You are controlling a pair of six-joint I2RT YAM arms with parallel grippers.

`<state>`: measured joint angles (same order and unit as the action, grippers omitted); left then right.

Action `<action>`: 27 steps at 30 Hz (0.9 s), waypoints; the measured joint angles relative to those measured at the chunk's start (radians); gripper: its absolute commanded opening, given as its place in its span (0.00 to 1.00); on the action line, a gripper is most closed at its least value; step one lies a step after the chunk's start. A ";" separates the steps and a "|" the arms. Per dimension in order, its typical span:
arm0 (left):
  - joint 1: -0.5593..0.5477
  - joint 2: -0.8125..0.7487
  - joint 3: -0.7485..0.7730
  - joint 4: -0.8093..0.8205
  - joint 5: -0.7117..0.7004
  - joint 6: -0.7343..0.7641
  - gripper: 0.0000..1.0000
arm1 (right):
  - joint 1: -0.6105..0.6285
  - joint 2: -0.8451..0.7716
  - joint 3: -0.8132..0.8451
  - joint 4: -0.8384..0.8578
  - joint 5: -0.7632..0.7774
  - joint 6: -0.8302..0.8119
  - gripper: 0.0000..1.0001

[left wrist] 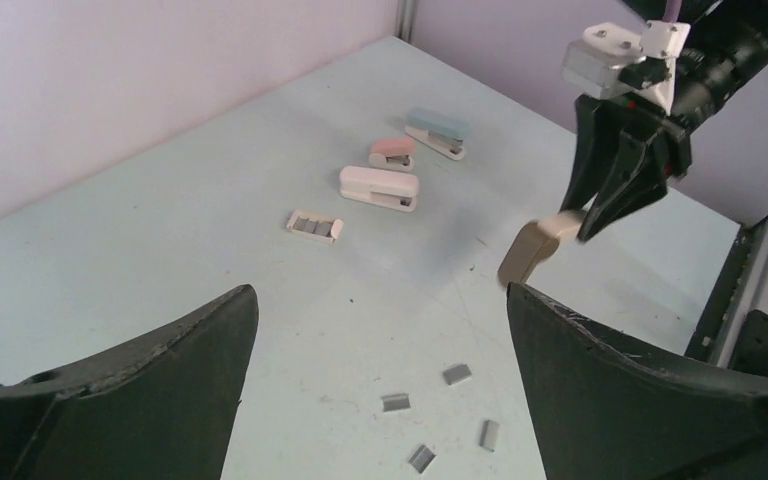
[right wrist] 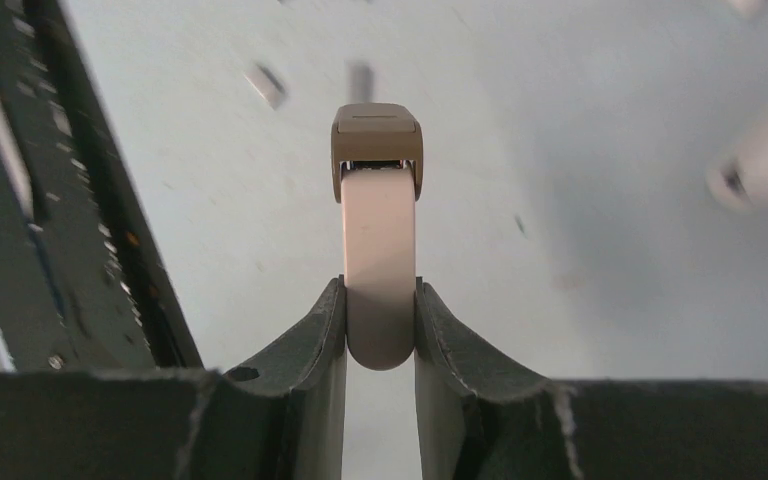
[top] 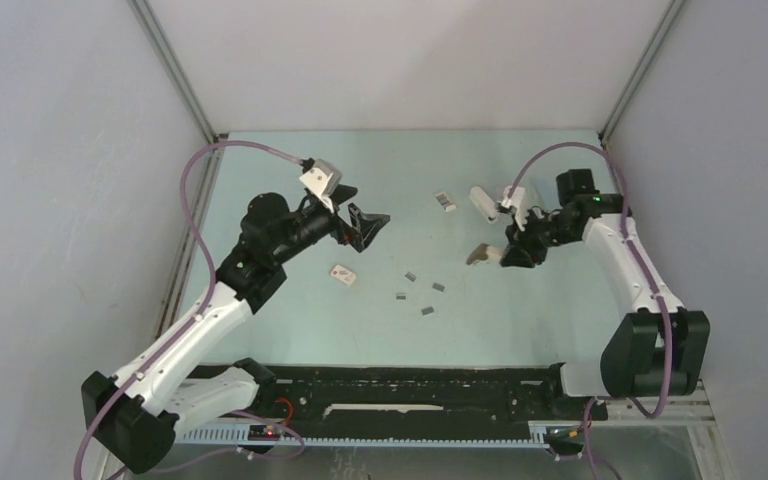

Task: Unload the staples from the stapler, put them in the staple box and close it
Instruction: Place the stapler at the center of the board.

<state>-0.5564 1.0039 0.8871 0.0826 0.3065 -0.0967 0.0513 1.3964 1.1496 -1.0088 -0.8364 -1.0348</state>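
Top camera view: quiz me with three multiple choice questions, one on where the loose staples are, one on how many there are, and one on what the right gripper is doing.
1. The loose staples lie: A in the middle of the table; B against its far edge; C at its near edge.
2. They number: A two; B four; C seven.
3. The right gripper is: A open and empty; B shut on a tan stapler; C shut on a staple.
Answers: A, the strips sit mid-table; B, four grey strips show in the top and left wrist views; B, its fingers press the stapler's sides in the right wrist view.
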 measured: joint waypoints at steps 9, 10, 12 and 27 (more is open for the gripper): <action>0.029 -0.025 0.000 -0.062 0.003 0.056 1.00 | -0.178 0.003 0.145 -0.222 0.528 -0.079 0.00; 0.037 -0.025 0.000 -0.065 0.006 0.056 1.00 | -0.182 0.013 0.158 -0.232 0.568 -0.081 0.00; 0.055 -0.025 0.000 -0.071 0.012 0.055 1.00 | -0.184 0.038 0.175 -0.244 0.657 -0.082 0.00; 0.091 -0.079 0.000 -0.085 0.019 0.052 1.00 | -0.103 0.435 0.341 -0.152 0.970 0.061 0.00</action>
<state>-0.4656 0.9245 0.8867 -0.0029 0.3260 -0.0448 -0.0521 1.8313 1.4910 -1.1610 0.1337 -0.9737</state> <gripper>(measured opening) 0.996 0.329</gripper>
